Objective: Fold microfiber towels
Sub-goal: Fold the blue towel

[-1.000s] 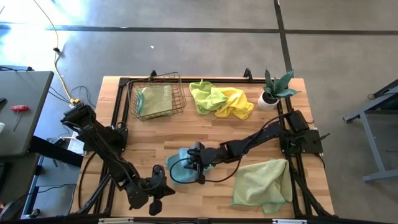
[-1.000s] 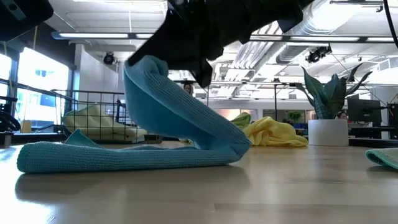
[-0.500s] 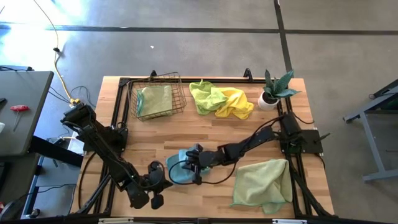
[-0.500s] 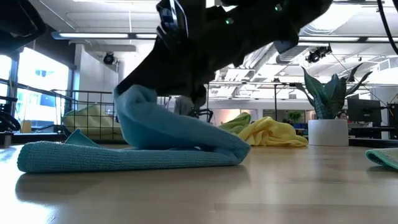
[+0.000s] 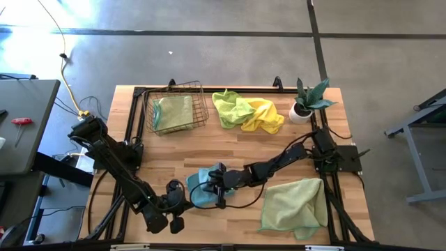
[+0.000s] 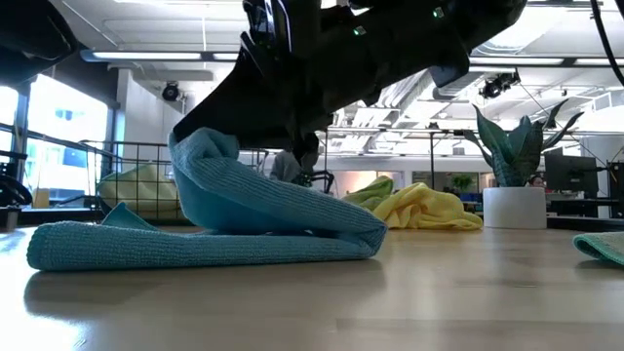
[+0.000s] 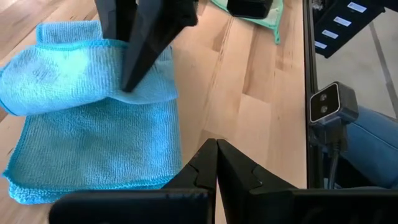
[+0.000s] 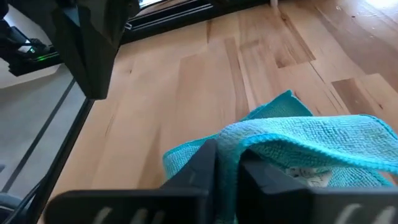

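Observation:
A light blue towel [image 5: 198, 196] lies near the table's near edge, left of middle, with one part raised and curled over the rest [image 6: 195, 244]. My right gripper [image 5: 214, 187] reaches in from the right and is shut on that raised part. My left gripper [image 5: 180, 204] is just left of the towel, shut and empty; its closed fingers [image 7: 216, 163] point at the towel [image 7: 93, 134] from a short way off. A pale green towel [image 5: 293, 203] lies spread at the near right. My right gripper pinches the towel's raised, turned-over part [image 8: 273, 140] between its two fingers [image 7: 140, 59]. The fingers slant down from the table's right side. That part is lifted and curls over toward the left [image 6: 205, 156], while the rest of the towel lies flat on the table. One layer or several, I cannot tell.
A wire basket [image 5: 175, 110] with a pale green cloth stands at the far left. Lime green and yellow towels [image 5: 249, 113] lie heaped at the far middle. A potted plant [image 5: 305, 104] stands at the far right. Bare wood lies between the basket and the blue towel.
My right gripper has gone down and toward the table's left edge with the towel's raised part, which now curls lower over the flat part. The flat part has stayed in place. My left gripper has shifted a little toward the towel.

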You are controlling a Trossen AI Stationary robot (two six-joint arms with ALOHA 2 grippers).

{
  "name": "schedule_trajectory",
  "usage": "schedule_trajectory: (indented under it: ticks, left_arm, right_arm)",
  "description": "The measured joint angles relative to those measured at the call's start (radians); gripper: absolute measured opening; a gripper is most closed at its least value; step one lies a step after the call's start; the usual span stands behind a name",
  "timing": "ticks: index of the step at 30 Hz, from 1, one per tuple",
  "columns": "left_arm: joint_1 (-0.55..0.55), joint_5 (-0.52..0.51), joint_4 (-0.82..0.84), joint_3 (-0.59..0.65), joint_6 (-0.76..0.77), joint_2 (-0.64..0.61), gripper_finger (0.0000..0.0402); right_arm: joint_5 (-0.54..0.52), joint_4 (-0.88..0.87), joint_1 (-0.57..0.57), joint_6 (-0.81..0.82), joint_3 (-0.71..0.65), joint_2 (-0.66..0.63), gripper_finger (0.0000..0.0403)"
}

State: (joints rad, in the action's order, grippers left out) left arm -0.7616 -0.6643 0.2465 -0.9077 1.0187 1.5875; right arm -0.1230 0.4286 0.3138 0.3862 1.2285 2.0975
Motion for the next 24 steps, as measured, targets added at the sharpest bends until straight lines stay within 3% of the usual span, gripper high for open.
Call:
schedule_trajectory:
  ticks: [8,12,19,24]
  left_arm:
    - [0.000,-0.002,0.000,0.000,0.000,0.000,0.0000]
    - [0.000,-0.002,0.000,0.000,0.000,0.000,0.0000]
    - [0.000,-0.002,0.000,0.000,0.000,0.000,0.0000]
    - [0.000,-0.002,0.000,0.000,0.000,0.000,0.0000]
  right_arm:
    - [0.000,0.004,0.000,-0.038,0.000,0.000,0.0148]
    - [0.021,0.048,0.000,-0.065,0.000,0.000,0.0190]
    - [0.119,0.092,-0.008,-0.081,0.000,0.000,0.0210]
    - [0.124,0.090,-0.015,-0.081,0.000,0.000,0.0210]
